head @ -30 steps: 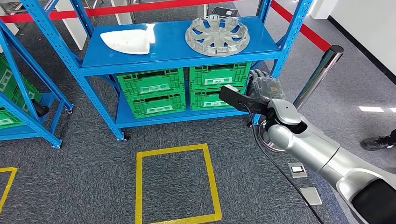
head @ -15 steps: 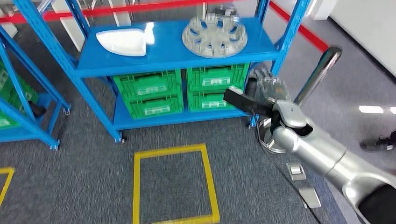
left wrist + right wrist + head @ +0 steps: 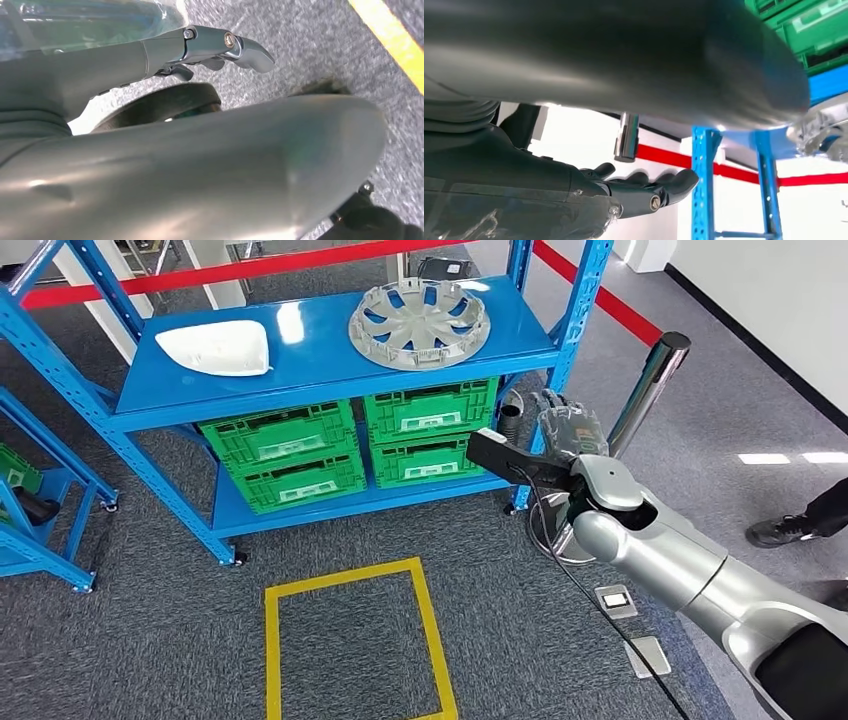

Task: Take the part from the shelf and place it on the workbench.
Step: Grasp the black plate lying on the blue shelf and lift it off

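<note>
**A:** Right hand (image 3: pixel 565 430) is up, fingers spread and loose, nothing in it. It hangs beside the shelf's (image 3: pixel 330 360) front right post, higher than the green crates (image 3: pixel 350 445), about level with the top deck.

**B:** And the part?

**A:** Two candidates on that top deck. The grey wheel cover (image 3: pixel 420 324) lies flat toward the right end of the shelf, the white panel (image 3: pixel 215 347) toward the left end. The task doesn't say which. I'd bet on the wheel cover, the nearer one to that hand.

**B:** How should it go in?

**A:** Lift the hand above the deck first, then come in over the shelf's front edge. The cover is wide and shallow, so my guess is a grip on the near rim, thumb under and fingers over, beats reaching across the spokes. Lift it straight up before pulling back (those rim tabs look ready to snag).

**B:** What's in the way?

**A:** That blue post beside the hand, and a chrome stanchion (image 3: pixel 650 390) just right of the shelf. A swing outward could clip either. There's also a cable (image 3: pixel 590 600) trailing off the forearm, and a person's shoe (image 3: pixel 785 530) on the carpet, well right of the shelf.

**B:** Left hand?

**A:** Its wrist camera catches the left hand (image 3: pixel 220 47) over the carpet, holding nothing, fingers extended. I see no counter from here.
</note>
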Controlling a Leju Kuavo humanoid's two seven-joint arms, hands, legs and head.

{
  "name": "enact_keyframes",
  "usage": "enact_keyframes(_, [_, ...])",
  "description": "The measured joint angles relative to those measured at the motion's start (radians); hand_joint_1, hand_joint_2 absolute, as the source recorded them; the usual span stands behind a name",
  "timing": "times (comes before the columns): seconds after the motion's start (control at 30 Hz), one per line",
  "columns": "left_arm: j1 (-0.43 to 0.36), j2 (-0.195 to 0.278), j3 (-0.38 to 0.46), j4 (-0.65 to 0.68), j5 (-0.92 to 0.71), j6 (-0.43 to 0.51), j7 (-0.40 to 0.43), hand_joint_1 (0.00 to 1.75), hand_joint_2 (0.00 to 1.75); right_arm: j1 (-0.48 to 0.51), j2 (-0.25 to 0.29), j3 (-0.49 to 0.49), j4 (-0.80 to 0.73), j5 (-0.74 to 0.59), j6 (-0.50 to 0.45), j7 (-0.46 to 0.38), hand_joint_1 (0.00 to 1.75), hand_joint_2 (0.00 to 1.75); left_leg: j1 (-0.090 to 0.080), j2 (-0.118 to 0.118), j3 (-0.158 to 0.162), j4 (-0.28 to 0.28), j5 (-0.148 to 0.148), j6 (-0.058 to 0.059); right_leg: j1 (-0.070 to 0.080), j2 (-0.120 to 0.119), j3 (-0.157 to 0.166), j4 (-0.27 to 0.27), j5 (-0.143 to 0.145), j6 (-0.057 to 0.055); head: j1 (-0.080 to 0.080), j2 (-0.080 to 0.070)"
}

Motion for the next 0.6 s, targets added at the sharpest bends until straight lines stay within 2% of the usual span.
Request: enact_keyframes(0.6, [0.0,0.0,0.0,0.0,0.0,0.0,0.0,0.0,0.0,0.001,0.0,-0.001,0.0,0.0,0.0,0.0,0.0,0.0,0.001,0.0,-0.002,-0.005,0.0,-0.003,0.001,0.001,0.0,0.011,-0.003,-0.008,0.002,0.0])
